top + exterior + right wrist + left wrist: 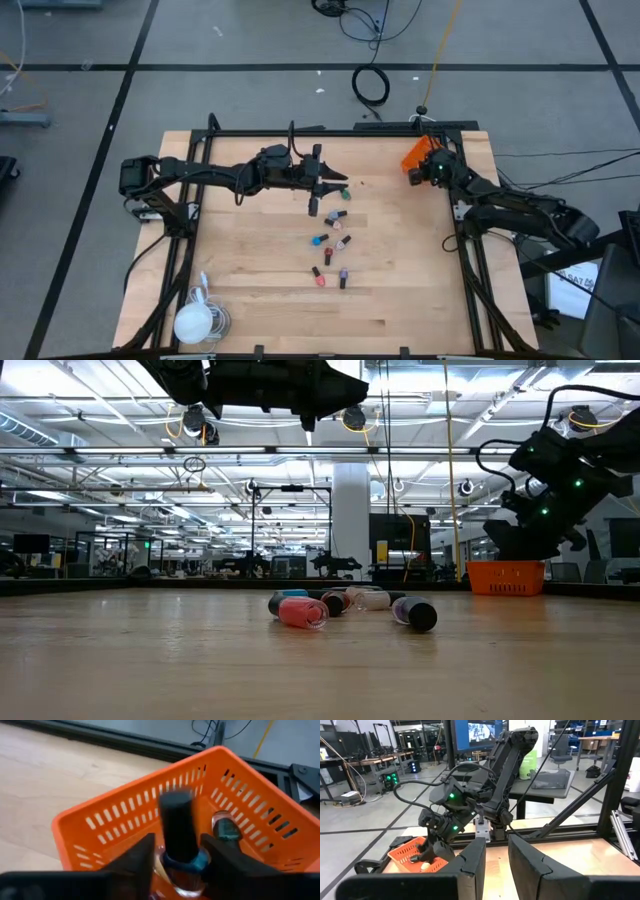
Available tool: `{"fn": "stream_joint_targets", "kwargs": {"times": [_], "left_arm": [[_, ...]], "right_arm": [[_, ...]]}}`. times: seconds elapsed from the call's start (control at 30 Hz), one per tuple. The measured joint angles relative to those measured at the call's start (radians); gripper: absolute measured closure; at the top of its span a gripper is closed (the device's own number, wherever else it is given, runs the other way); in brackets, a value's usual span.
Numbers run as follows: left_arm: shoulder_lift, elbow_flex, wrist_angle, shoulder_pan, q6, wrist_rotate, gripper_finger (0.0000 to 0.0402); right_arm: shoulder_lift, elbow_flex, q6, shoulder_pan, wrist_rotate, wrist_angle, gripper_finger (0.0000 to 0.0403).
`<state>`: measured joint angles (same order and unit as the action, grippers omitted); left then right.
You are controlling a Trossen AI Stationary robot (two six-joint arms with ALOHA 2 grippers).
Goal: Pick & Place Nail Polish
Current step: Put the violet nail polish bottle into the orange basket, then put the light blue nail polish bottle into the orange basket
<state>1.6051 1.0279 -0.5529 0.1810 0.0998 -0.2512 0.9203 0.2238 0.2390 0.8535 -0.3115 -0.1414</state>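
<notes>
Several nail polish bottles (330, 245) lie scattered mid-table; the low view shows a pink one (300, 612) and a dark-capped one (415, 613) on their sides. My right gripper (180, 857) hangs over the orange bin (412, 155) at the far right, opening around a teal bottle with a black cap (177, 825). Another bottle (227, 827) lies inside the bin (125, 815). My left gripper (335, 185) hovers level above the far end of the bottle cluster, its fingers (472, 862) a narrow gap apart with nothing between them. My right gripper has the teal bottle's body (182, 867), just below the cap, between its two fingers. The fingers slant down into the bin from its near right side. The bottle is clear of the bin's floor, cap pointing away from the wrist. Blur hides whether both fingers touch it.
Black frame rails (300, 131) run along the table's far, left and right edges. A white round object with a coiled cable (195, 320) sits at the near left corner. Bare wood lies near and to the right of the bottles.
</notes>
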Motion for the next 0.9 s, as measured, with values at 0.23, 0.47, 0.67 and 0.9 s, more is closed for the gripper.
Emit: {"fn": "stream_joint_targets", "kwargs": {"times": [0.23, 0.47, 0.67, 0.9], "left_arm": [[0.000, 0.000, -0.001, 0.000, 0.000, 0.000, 0.0320], [0.000, 0.000, -0.006, 0.000, -0.006, 0.000, 0.0320], [0.009, 0.000, 0.049, 0.000, -0.045, 0.008, 0.0320], [0.077, -0.001, 0.134, -0.008, -0.032, 0.164, 0.0320]], "right_arm": [[-0.006, 0.000, 0.003, 0.001, 0.002, -0.051, 0.0140], [-0.076, 0.000, 0.017, -0.017, 0.257, -0.200, 0.0120], [-0.140, 0.000, 0.116, -0.107, 0.680, -0.441, 0.0137], [-0.138, 0.000, 0.116, -0.349, 0.807, -0.621, 0.0147]]}}
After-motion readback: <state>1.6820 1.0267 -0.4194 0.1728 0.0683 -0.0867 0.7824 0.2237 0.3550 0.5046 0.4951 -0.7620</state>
